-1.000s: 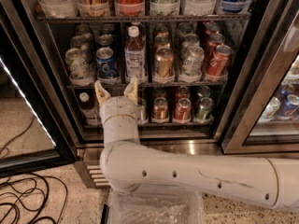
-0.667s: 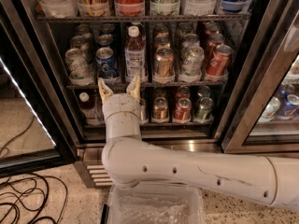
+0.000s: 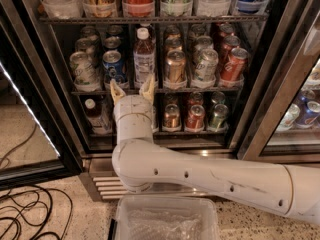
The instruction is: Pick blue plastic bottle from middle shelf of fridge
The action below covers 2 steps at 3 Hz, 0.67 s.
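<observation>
Spread wide and holding nothing, the robot's cream two-finger gripper [image 3: 132, 88] sits at the front edge of the thin dark wire middle shelf [image 3: 200, 89], tips pointing into the tall black-framed glass-door fridge [image 3: 252, 99]. Over the last second it has crept slightly up and to the right, so its right fingertip [image 3: 148, 84] now overlaps the foot of the clear plastic bottle of brown drink with white cap and pale blue-and-white label [image 3: 144, 59]. That bottle stands upright in its lane on the middle shelf, just right of a blue soda can [image 3: 114, 64]. The drift looks like lining up for the grasp (not yet centred, I judge: the bottle stands over the right finger, not between the two), so the pick is not begun.

The bottle's base is covered by that fingertip, and whether the fingers are past the shelf edge or short of it cannot be told. The white wrist hides part of the lower shelf, and the arm runs off the right edge.
</observation>
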Motion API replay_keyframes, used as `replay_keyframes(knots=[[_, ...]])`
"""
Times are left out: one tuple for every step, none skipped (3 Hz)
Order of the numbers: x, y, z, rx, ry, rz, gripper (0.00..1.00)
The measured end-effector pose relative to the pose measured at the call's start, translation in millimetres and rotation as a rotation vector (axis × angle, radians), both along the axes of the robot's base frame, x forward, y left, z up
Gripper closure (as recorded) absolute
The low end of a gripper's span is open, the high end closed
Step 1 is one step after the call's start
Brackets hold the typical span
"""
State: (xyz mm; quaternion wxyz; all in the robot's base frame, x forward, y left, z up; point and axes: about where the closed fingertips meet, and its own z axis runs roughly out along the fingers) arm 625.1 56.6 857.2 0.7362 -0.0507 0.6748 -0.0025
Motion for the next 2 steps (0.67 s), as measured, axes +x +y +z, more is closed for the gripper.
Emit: replay_keyframes(knots=[[13,-4,-1,-0.006,-0.001,-0.003,0.30],[25,-7,-1,-0.010,-0.003,-0.005,0.30]])
